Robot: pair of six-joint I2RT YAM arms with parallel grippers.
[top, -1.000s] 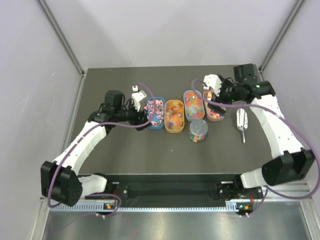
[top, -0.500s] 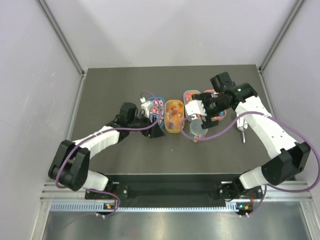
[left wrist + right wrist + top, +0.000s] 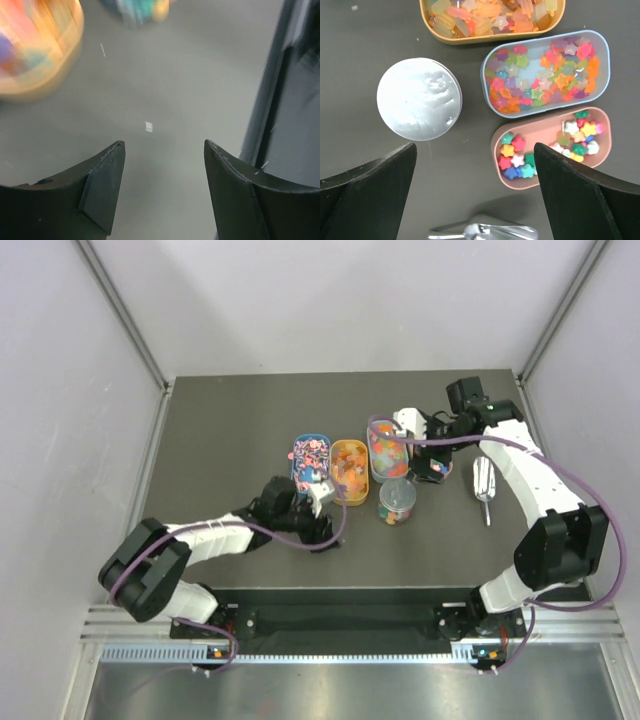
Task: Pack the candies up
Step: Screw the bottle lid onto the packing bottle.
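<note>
Orange tray (image 3: 45,85) could be clipped, candies (image 3: 490,15) spilled, by the left gripper (image 3: 162,150), jaws apart and empty; the jar (image 3: 419,99) could be toppled by the right gripper (image 3: 474,147), likewise spread empty.

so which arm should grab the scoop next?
Right. The open right gripper hangs over the pink tray with the scoop just beside it; the left gripper is on the far side of the jar.

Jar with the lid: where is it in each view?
Top external: jar mid-table, right of and just below the orange tray.
Left wrist: cannot tell; only a blurred coloured blob at top edge.
Right wrist: left of centre, lid facing camera.
Shared landmark: orange tray.
</note>
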